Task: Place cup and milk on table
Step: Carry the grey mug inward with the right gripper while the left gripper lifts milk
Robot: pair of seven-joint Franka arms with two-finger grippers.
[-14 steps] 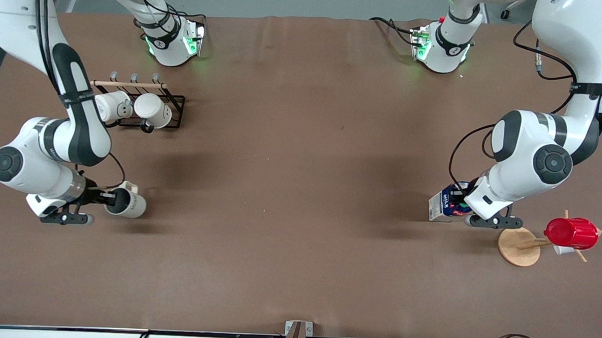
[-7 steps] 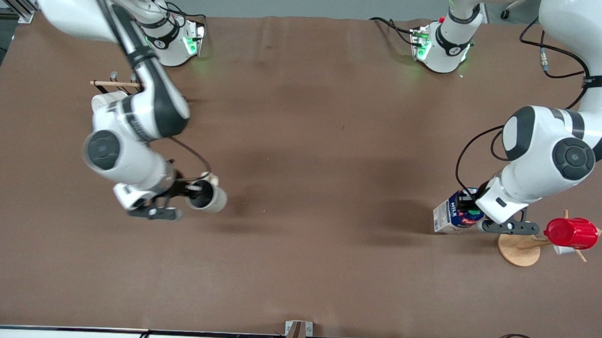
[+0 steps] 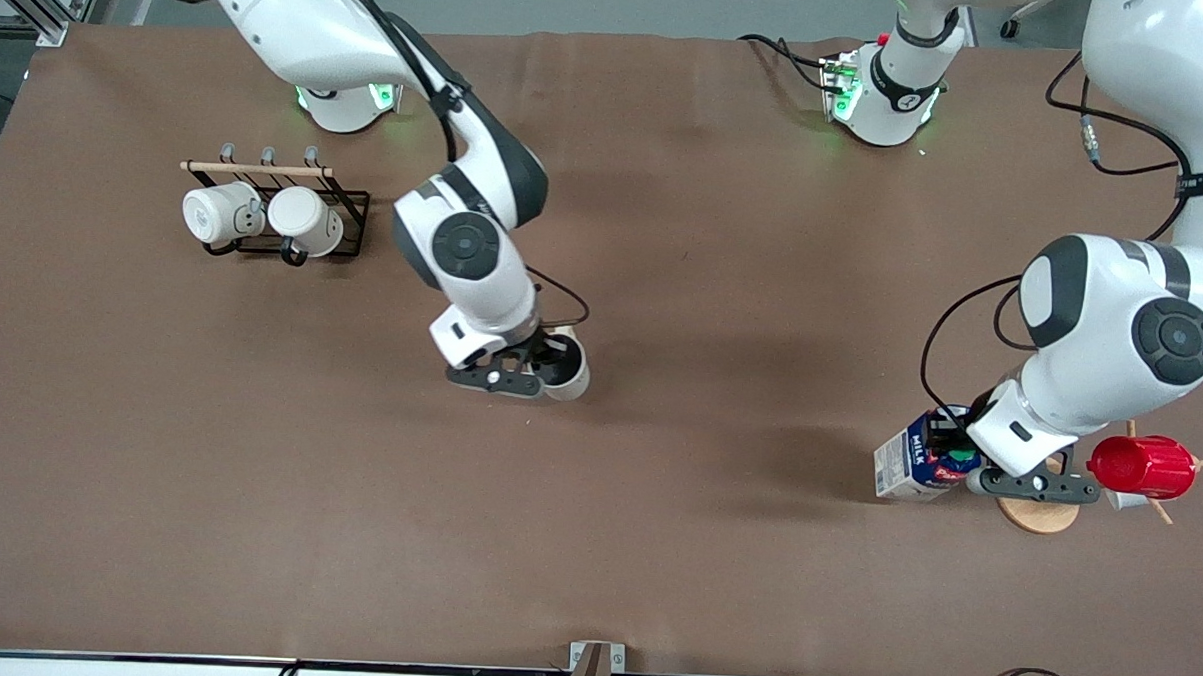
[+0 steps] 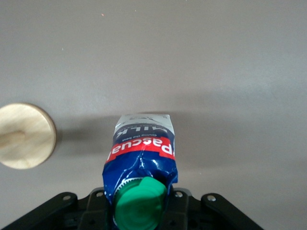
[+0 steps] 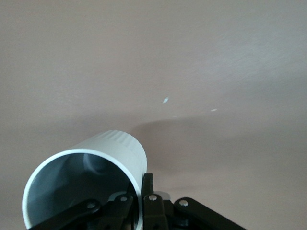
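My right gripper (image 3: 553,364) is shut on the rim of the off-white cup (image 3: 568,369) and holds it over the middle of the brown table (image 3: 724,282). In the right wrist view one finger is inside the cup (image 5: 91,167) and one outside, pinching its wall at the gripper (image 5: 142,191). My left gripper (image 3: 949,458) is shut on the top of the blue milk carton (image 3: 912,467), tilted, just above the table near the left arm's end. In the left wrist view the milk (image 4: 142,148) hangs from the gripper (image 4: 139,203), green cap (image 4: 140,205) toward the camera.
A black rack (image 3: 351,209) with two white mugs (image 3: 266,216) stands toward the right arm's end. A wooden mug tree's round base (image 3: 1031,515), also in the left wrist view (image 4: 24,135), holds a red cup (image 3: 1142,466) right beside the milk.
My right arm has swung the cup from its own end of the table to the middle. My left arm has shifted the milk slightly toward the mug tree's base.
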